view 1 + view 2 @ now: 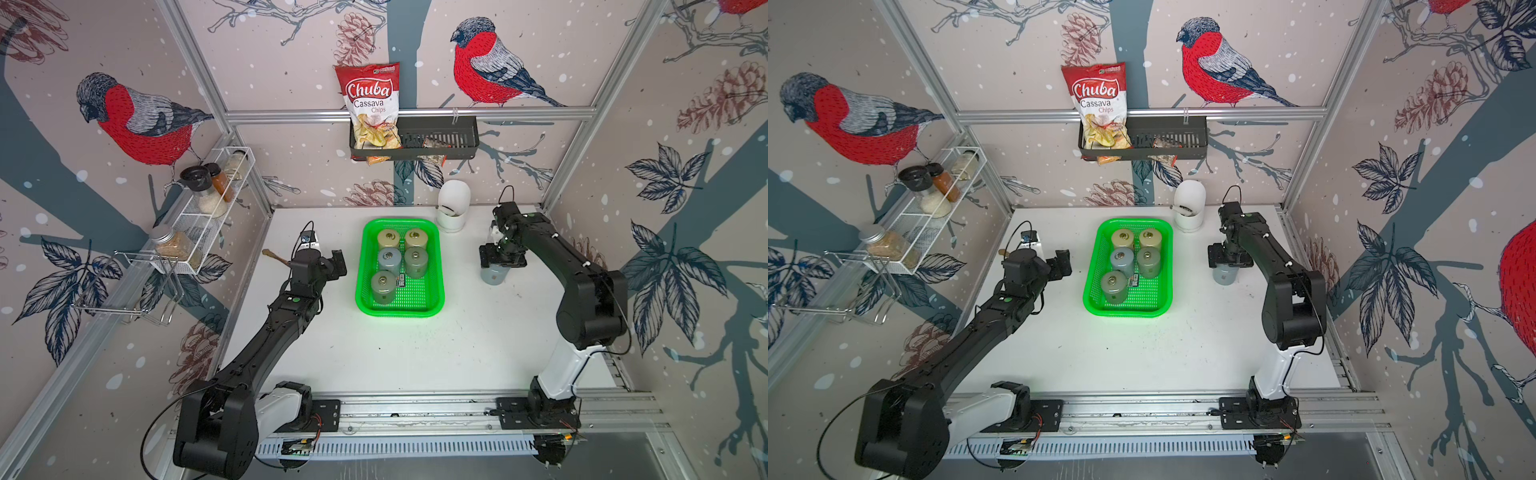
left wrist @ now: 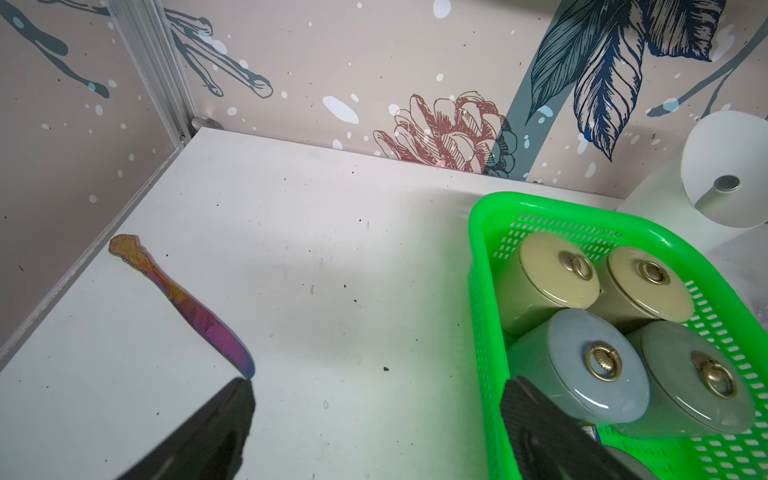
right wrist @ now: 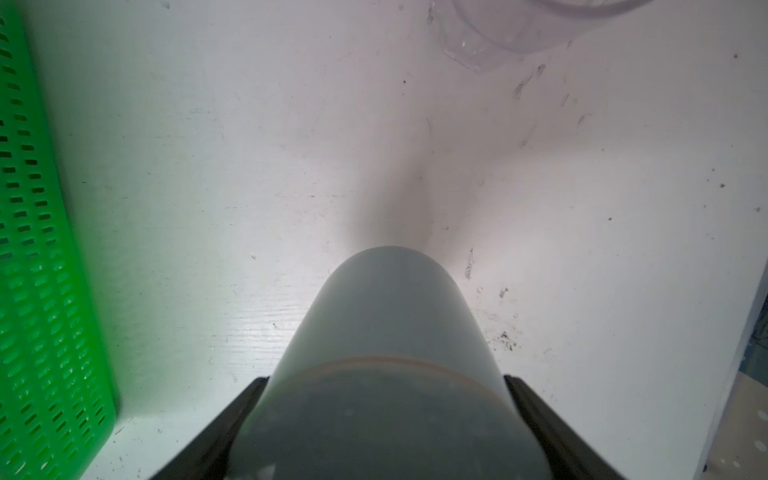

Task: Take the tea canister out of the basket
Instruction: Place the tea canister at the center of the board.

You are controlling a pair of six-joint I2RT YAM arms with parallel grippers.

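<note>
Placement is the step in hand, as we judge it. The canister (image 3: 386,324) is already outside the basket (image 1: 360,266), upright over bare table (image 1: 415,353) and well to the right of it. We cannot tell whether its base touches the table or hangs just above. The right wrist view shows only a soft shadow beyond its lower edge.

To do this well we would bring it straight down and keep it plumb. We would let go only once the base sits flat, so it neither tips nor rolls. Then we would part the jaws evenly and rise straight up, since a sideways drag could topple it. The spot is apart from the basket wall, so no shift seems needed.

The right gripper (image 3: 384,384) is clamped on the canister, one finger on each side near its upper end. The left gripper (image 2: 378,386) stands wide apart and empty, just beside the basket's left wall. Five other canisters (image 1: 389,261) stand inside the basket.
</note>
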